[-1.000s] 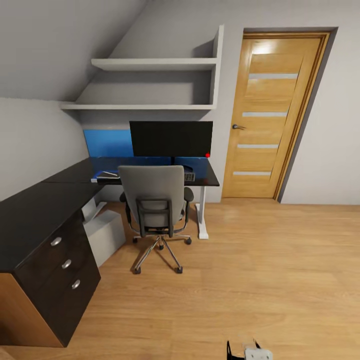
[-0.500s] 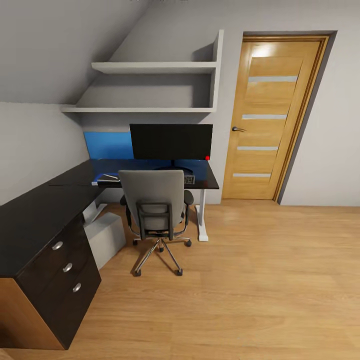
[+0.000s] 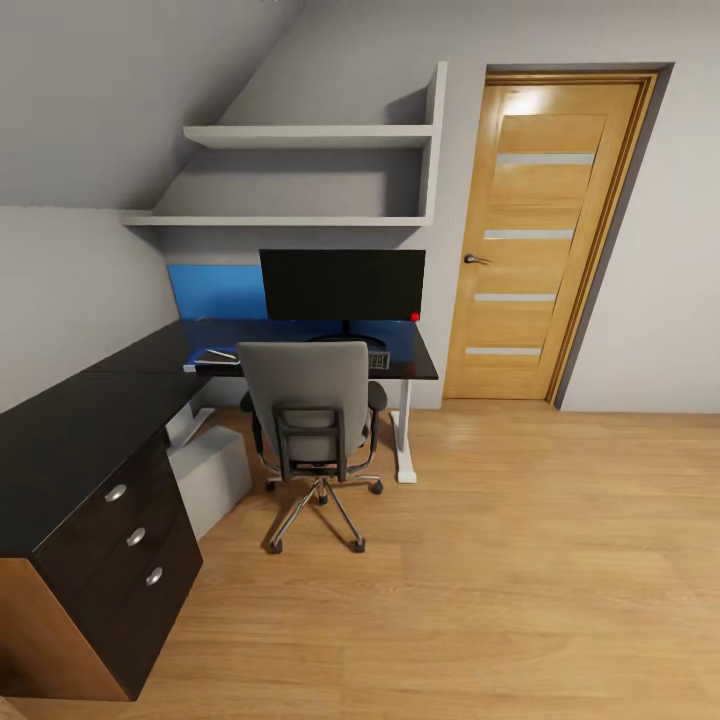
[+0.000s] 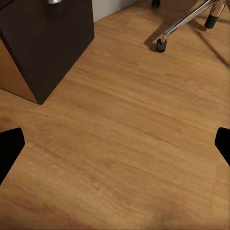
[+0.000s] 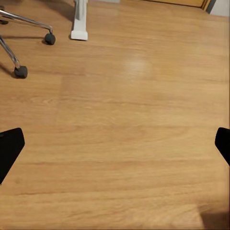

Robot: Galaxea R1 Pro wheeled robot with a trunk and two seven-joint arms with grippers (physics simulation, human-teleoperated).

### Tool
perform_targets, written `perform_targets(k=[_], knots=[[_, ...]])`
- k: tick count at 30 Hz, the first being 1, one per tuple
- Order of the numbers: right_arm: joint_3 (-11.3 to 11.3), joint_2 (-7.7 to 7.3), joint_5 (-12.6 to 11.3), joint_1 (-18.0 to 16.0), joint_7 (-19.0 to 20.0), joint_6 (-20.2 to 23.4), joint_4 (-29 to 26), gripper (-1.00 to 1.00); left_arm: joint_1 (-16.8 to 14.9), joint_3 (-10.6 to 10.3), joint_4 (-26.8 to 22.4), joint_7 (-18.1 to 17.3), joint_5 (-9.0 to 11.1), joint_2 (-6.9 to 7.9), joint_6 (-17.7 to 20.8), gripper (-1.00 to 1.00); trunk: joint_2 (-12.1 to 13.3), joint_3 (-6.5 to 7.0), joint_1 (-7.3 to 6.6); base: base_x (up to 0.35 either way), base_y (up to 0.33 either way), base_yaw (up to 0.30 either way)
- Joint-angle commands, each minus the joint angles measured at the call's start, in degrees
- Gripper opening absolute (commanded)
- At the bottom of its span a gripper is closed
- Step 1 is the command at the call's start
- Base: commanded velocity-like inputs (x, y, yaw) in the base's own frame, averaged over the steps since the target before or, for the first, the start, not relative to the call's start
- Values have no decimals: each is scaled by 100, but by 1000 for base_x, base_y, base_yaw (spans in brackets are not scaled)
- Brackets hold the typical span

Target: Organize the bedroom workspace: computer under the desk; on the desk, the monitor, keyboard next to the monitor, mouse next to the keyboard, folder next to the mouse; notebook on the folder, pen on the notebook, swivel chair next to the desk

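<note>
The grey swivel chair on its chrome star base [image 3: 310,420] stands pushed in at the black-topped desk with white legs [image 3: 412,362], its back toward me, so its seat and any folder on it are hidden. The wide black monitor [image 3: 342,284] stands on the desk at the far side; a thin light flat thing [image 3: 215,355] lies on the desk left of the chair, and a small dark keyed edge [image 3: 378,359] peeks out at the chair's right, too small to name surely. A pale grey box [image 3: 210,472] sits on the floor under the desk's left part, likely the computer. I judge I am on approach: I should roll closer and come round the chair's side so the seat shows before reaching. My left gripper [image 4: 115,143] and right gripper [image 5: 115,146] both hang spread wide over bare wooden floor, holding nothing. I can read no brand, label or writing anywhere.
</note>
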Motion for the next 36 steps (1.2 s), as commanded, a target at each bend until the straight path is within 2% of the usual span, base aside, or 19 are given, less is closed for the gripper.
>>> perform_targets(k=[1, 19, 25, 28, 36], knots=[[47, 0, -37, -5, -15, -21, 12, 100, -3, -50, 2, 43, 12, -1, -9, 100, -3, -5, -1, 0, 0, 0], [58, 9, -24, 2, -10, -21, 2, 100, 5, -40, 5, 47, 20, 36, 549, 100, -3, -5, -1, 0, 0, 0], [58, 15, -23, 2, -5, -21, 3, 100, 142, -44, 5, 3, 17, 68, 599, 100, -3, -5, -1, 0, 0, 0], [58, 12, -23, 2, -5, -21, 2, 100, 230, -47, 6, -104, 14, 61, 599, 100, -3, -5, -1, 0, 0, 0], [58, 11, -23, 3, -3, -21, 2, 100, 540, -47, 2, -748, 12, 70, 580, 100, -3, -5, -1, 0, 0, 0]])
